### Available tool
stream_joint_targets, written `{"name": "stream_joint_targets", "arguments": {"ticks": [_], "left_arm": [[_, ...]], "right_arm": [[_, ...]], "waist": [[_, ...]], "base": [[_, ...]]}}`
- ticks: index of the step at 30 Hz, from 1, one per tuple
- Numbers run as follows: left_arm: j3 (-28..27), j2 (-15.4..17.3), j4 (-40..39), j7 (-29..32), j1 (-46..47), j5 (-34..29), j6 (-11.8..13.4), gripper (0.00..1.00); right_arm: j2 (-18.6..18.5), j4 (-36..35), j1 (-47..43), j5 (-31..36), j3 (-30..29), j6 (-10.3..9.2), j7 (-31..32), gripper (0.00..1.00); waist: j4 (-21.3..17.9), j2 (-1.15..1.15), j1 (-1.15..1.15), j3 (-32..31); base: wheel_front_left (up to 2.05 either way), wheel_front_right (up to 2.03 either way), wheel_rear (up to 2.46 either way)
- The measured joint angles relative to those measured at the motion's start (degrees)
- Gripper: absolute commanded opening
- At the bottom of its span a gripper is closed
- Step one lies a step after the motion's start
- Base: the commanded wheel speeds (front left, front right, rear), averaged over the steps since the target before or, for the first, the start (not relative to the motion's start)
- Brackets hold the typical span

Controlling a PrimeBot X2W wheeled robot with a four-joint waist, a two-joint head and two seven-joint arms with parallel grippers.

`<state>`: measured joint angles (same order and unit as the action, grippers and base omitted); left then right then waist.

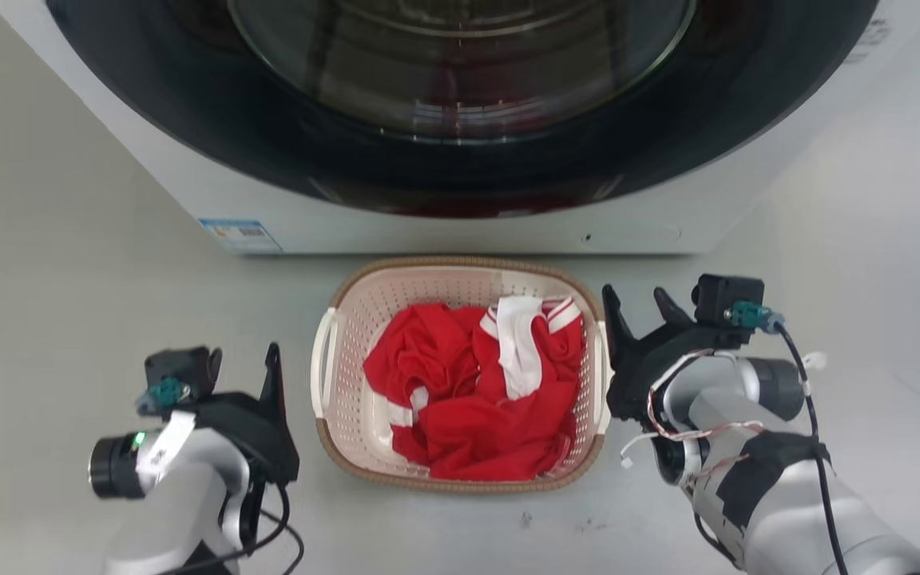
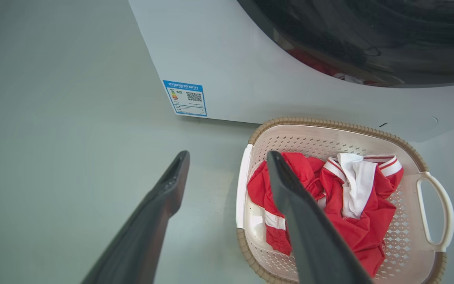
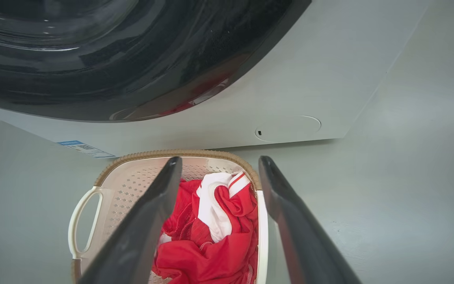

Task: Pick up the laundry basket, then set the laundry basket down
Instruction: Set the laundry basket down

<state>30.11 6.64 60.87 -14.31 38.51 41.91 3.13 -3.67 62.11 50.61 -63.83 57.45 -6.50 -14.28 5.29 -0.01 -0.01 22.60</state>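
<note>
Before the washing machine (image 1: pixel 460 235), the laundry basket (image 1: pixel 460 261) lies lengthwise left-right.

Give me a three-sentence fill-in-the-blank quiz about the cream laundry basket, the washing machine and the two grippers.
The cream perforated plastic laundry basket with a brown woven-look rim holds a crumpled ____ and white garment.
It sits on the grey ____ before the white washing machine.
The left gripper and right gripper are both ____, holding nothing.
Missing words: red; floor; open.
</note>
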Motion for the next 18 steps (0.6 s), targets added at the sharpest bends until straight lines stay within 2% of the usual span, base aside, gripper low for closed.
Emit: {"name": "stream_joint_targets", "arguments": {"ticks": [18], "left_arm": [[-5.69,2.98,-18.34,0.00,-20.72,-6.67,2.92,1.00]], "right_arm": [[-1.22,-12.82,-17.39,6.50,-9.03,-0.05,0.00,1.00]], "waist": [[-0.29,0.00,0.00,-15.04]], "base": [[0.00,0.00,0.00]]}}
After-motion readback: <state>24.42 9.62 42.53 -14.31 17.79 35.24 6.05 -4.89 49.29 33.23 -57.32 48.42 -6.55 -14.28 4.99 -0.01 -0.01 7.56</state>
